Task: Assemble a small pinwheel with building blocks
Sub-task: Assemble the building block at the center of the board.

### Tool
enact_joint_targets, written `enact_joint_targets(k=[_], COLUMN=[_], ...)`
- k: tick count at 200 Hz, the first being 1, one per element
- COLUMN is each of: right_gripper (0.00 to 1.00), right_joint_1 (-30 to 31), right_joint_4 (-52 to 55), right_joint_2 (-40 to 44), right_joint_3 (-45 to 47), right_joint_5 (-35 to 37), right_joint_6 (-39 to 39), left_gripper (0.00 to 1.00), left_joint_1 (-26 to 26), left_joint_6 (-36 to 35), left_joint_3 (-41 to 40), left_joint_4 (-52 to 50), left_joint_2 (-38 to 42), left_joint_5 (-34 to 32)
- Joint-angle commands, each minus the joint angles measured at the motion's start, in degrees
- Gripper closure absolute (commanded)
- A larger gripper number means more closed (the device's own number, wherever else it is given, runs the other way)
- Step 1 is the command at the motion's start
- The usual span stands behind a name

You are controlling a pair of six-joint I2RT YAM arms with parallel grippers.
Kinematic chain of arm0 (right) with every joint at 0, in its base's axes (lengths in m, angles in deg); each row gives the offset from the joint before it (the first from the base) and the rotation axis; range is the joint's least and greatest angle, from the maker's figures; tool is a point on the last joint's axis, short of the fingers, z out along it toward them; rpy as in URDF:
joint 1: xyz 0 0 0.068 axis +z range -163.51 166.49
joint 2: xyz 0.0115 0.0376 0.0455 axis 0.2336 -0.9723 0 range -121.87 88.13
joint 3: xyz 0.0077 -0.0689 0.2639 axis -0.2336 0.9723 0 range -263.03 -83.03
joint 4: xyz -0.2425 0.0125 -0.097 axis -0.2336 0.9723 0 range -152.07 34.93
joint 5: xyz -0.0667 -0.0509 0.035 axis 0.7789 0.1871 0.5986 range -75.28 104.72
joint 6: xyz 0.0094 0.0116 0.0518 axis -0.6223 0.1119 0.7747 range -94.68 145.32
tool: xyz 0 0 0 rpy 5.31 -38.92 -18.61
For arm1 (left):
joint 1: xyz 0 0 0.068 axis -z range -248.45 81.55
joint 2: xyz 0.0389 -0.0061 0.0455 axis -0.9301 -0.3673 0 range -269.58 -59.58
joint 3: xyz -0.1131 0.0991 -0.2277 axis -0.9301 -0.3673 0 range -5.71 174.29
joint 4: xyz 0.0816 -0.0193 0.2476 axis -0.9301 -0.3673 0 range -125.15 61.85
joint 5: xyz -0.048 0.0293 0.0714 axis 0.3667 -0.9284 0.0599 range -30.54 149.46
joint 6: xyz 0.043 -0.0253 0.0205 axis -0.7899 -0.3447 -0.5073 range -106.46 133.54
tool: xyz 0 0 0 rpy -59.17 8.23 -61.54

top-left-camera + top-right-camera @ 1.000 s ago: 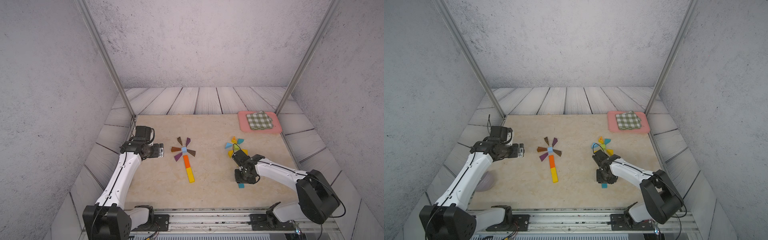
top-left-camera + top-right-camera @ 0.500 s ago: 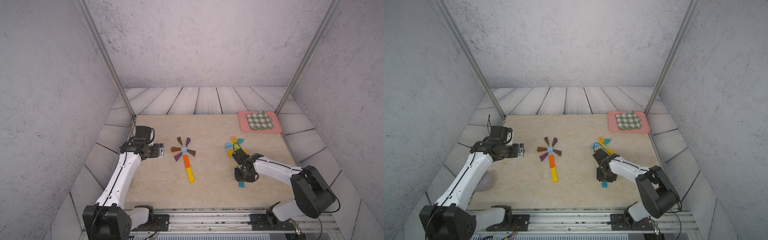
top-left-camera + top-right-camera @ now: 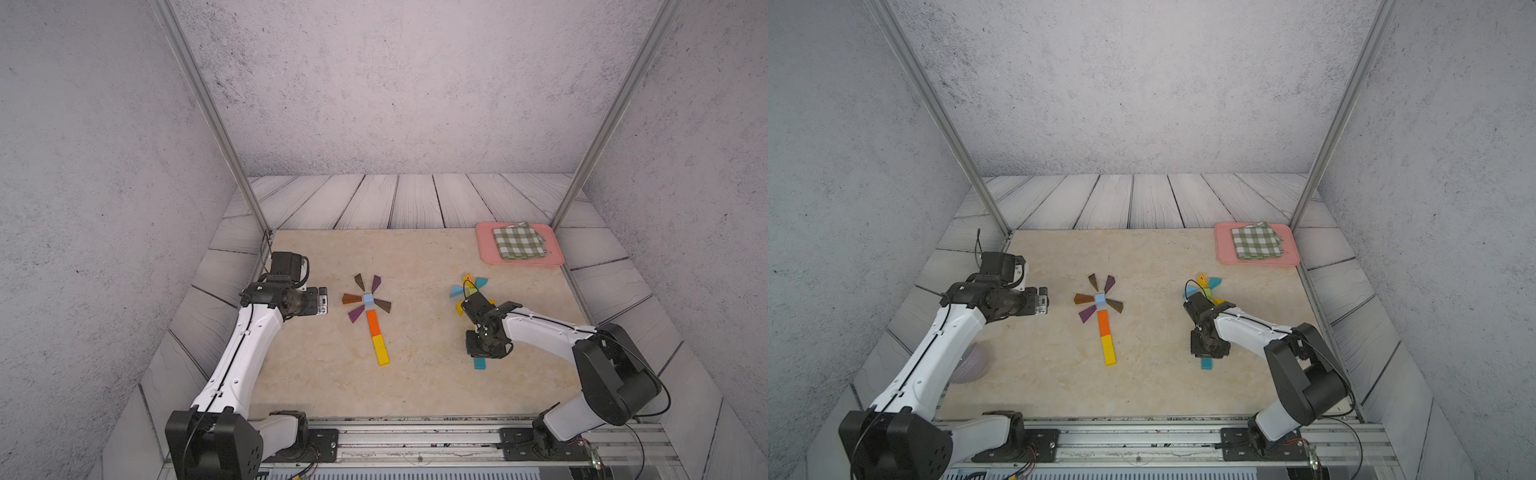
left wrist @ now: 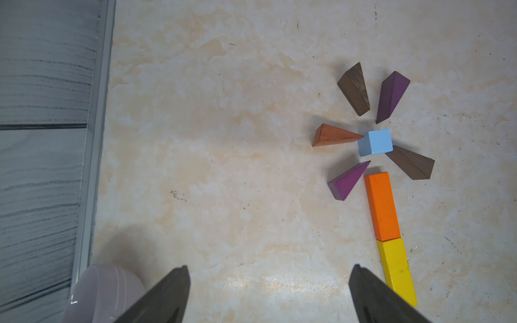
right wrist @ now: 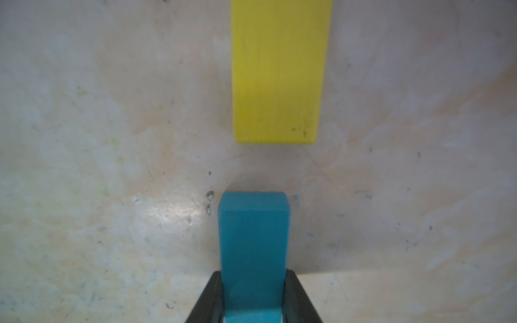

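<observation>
Mid-table lies the pinwheel: a light-blue cube (image 3: 367, 299) ringed by brown and purple wedges (image 4: 354, 89), with an orange bar (image 3: 373, 323) and a yellow bar (image 3: 380, 350) end to end below it. My right gripper (image 5: 253, 272) is shut on a teal bar (image 5: 253, 240), low over the table at the near right; the bar's end (image 3: 479, 363) pokes out beneath it. Another yellow bar (image 5: 279, 70) lies a short gap past the teal one. Loose building blocks (image 3: 469, 291) cluster behind the right arm. My left gripper (image 4: 270, 267) hangs open and empty left of the pinwheel.
A pink tray (image 3: 557, 257) with a green-checked cloth (image 3: 518, 241) sits at the back right corner. A lilac bowl (image 3: 971, 361) stands under the left arm near the table's left edge. Two metal frame posts rise at the back corners.
The right gripper's jaws have narrowed onto the teal bar and the bar has shifted slightly away from the front edge. The left arm has not moved.
</observation>
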Motion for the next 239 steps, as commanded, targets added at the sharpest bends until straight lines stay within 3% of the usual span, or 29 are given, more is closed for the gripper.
enact_joint_targets(k=[1,239], right_gripper=[0.7,0.65], right_joint_1=[-1.1,-3.6], right_joint_4=[-1.3,-1.5], right_joint_2=[-1.9,-4.1], right_joint_3=[0.2,-1.1], right_joint_5=[0.8,1.7], right_joint_6=[-1.5,-4.3], left_gripper=[0.04,0.04], left_joint_1=[-0.7,-0.9], left_joint_6=[-0.5,-0.4], left_joint_3=[-0.5,-0.4], left_joint_4=[-0.4,-0.4], left_joint_2=[-0.5,-1.1], left_joint_5=[-0.3,-0.1])
